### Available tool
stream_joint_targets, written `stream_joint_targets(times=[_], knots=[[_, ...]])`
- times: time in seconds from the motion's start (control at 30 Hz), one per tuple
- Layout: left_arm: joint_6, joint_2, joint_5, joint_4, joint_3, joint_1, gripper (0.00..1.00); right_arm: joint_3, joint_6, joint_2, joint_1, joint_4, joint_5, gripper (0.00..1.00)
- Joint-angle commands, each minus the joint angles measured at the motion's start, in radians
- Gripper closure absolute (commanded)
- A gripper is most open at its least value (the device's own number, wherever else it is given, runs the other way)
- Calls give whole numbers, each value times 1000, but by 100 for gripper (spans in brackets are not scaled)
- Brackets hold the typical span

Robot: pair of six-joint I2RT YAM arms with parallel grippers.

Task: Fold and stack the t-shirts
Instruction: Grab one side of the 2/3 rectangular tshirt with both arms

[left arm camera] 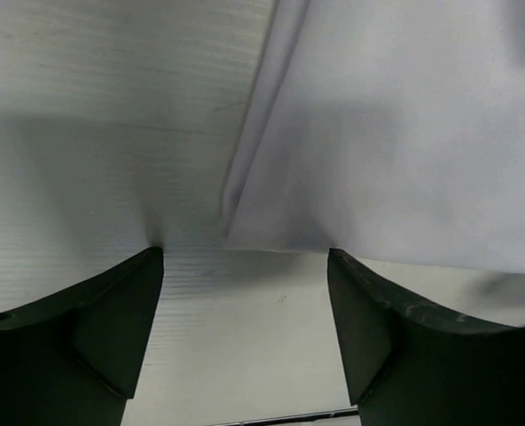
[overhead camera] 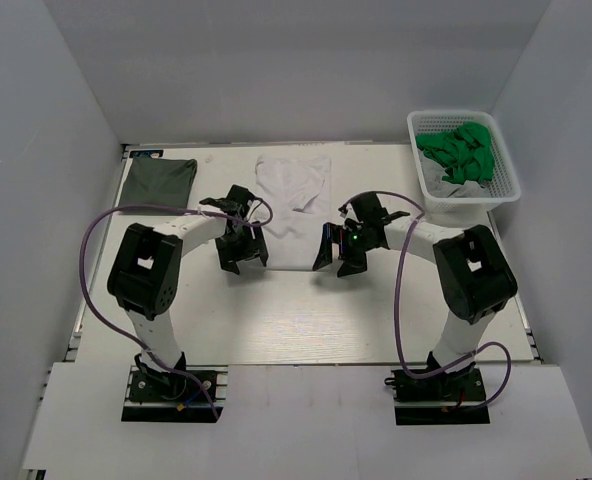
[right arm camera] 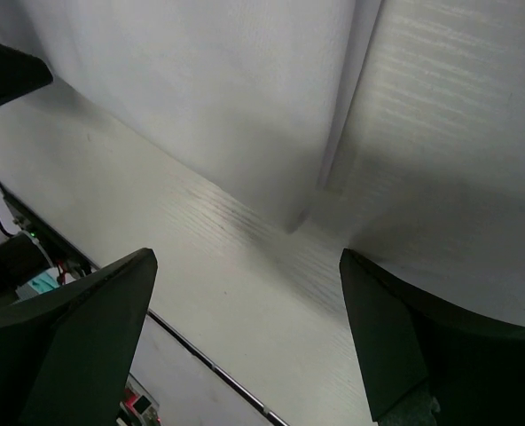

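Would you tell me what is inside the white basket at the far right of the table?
The basket holds a heap of green material over something pale; its floor beneath is covered.

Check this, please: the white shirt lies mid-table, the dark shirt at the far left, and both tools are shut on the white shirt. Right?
Not quite. The left tool and the right tool are both open, by the near corners of the white shirt but not gripping it, as both wrist views show. The rest holds.
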Motion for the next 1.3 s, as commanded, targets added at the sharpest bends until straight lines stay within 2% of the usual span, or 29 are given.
stream_joint_targets(times=[0.0,0.07,0.17,0.2,0.4,0.47,0.6,0.63,0.73,0.83,0.87,1.27], knots=[[12,1,67,45,-26,7,17,-16,33,32,3,58,38,10],[12,1,67,66,-41,16,24,3,32,46,4,58,38,10],[12,1,78,77,-64,16,33,13,41,75,4,70,34,21],[12,1,78,77,-64,16,35,13,48,78,3,83,32,37],[12,36,87,100,-75,16,45,12,71,110,1,95,69,53],[12,48,87,109,-66,16,46,19,78,122,0,94,78,58],[21,67,87,109,-57,26,46,23,87,145,-2,94,80,61],[21,67,87,109,-57,26,46,23,87,145,-3,95,81,67],[21,79,78,97,-57,36,46,21,88,148,-3,83,103,72],[21,79,64,88,-57,45,46,20,88,147,-6,68,124,88],[21,70,64,88,-57,46,46,18,91,145,-10,64,135,100],[31,68,76,126,-55,64,46,-7,70,116,-14,49,123,100]])
